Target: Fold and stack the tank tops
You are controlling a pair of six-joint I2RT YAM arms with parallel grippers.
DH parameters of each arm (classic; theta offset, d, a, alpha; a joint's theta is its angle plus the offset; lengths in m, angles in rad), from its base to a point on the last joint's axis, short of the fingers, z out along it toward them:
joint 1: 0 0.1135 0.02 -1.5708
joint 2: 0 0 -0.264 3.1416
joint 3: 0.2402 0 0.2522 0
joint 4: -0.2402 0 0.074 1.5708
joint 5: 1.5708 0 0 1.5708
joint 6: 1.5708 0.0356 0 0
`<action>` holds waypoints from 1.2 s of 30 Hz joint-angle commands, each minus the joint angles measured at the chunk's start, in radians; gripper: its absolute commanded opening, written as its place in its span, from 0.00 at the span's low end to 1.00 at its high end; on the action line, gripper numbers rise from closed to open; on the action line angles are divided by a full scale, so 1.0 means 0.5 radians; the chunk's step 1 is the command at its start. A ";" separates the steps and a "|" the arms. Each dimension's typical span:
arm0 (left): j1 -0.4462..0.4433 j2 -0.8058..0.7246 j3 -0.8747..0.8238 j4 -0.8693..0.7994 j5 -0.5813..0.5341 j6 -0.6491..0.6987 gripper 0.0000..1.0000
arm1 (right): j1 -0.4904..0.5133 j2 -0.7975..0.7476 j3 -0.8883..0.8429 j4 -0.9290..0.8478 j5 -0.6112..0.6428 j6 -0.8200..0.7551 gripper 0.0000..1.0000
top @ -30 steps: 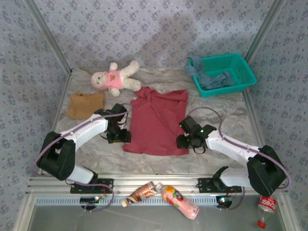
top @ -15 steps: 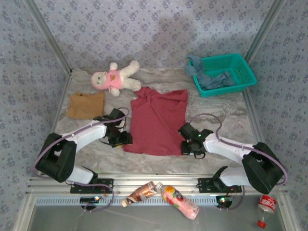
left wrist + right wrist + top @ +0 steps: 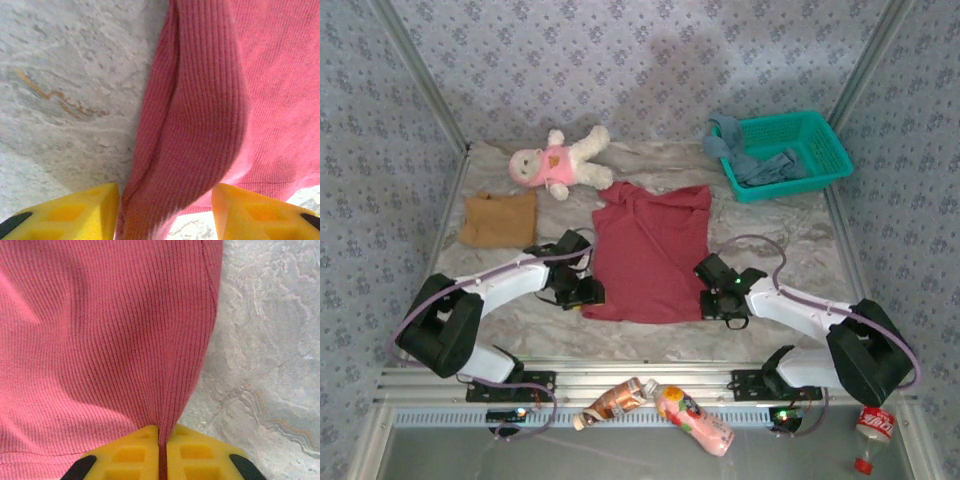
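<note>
A dark red tank top (image 3: 650, 255) lies spread flat in the middle of the table. My right gripper (image 3: 717, 300) is shut on its near right corner, with the ribbed cloth (image 3: 110, 330) pinched between the yellow fingers (image 3: 130, 455). My left gripper (image 3: 582, 292) is at the near left corner. Its jaws stand open with a raised fold of the red cloth (image 3: 200, 100) between them (image 3: 165, 195). A tan-brown tank top (image 3: 498, 218) lies folded at the left. A dusty blue tank top (image 3: 760, 165) hangs over the basket's rim.
A teal basket (image 3: 815, 135) stands at the back right, and a white plush doll in pink (image 3: 560, 160) lies at the back left. Two bottles (image 3: 620, 400) (image 3: 695, 420) and a cola bottle (image 3: 873, 425) lie beyond the near rail. Bare marble table (image 3: 770, 235) flanks the red top.
My right gripper has closed on the red top's near right corner. My left gripper has slid right onto the near left corner, bunching the cloth there.
</note>
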 commanded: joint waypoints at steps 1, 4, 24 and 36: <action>-0.033 -0.117 -0.016 -0.127 -0.077 -0.098 0.53 | -0.012 -0.051 -0.036 -0.046 0.017 0.023 0.10; -0.035 -0.234 -0.093 -0.093 -0.069 -0.183 0.53 | -0.019 -0.059 -0.044 -0.101 0.015 0.023 0.10; -0.121 -0.030 0.054 -0.216 -0.211 -0.024 0.02 | -0.030 -0.087 -0.017 -0.080 0.060 0.011 0.09; -0.092 -0.146 1.095 -1.285 -0.931 0.486 0.00 | -0.044 -0.765 0.403 0.022 0.419 -0.517 0.05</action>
